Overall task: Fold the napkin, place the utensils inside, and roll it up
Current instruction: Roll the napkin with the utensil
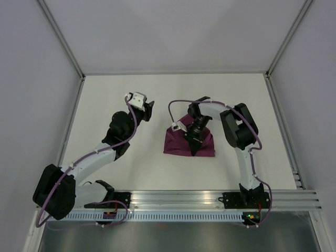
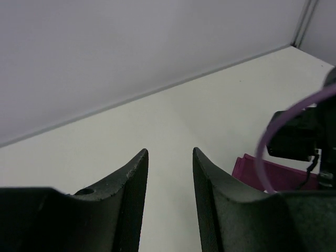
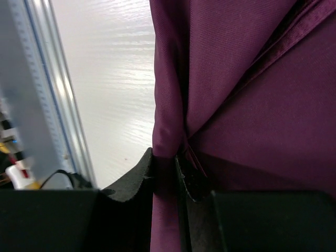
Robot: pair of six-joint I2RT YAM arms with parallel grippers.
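The magenta-purple napkin (image 1: 178,143) lies folded into a compact bundle at the table's middle; its corner also shows low in the left wrist view as the napkin (image 2: 247,169). My right gripper (image 1: 193,149) is over the bundle's near edge and shut on a thick fold of the napkin (image 3: 247,84), which sits pinched between the two black fingers (image 3: 137,178). My left gripper (image 1: 149,111) hovers to the left and farther back, apart from the cloth, open with only bare table between its fingers (image 2: 131,178). The utensils are hidden from every view.
White walls close off the table at the back and sides. An aluminium rail (image 1: 210,198) runs along the near edge by the arm bases and shows again as the rail (image 3: 47,89). A purple cable (image 2: 273,131) loops past on the right of the left wrist view.
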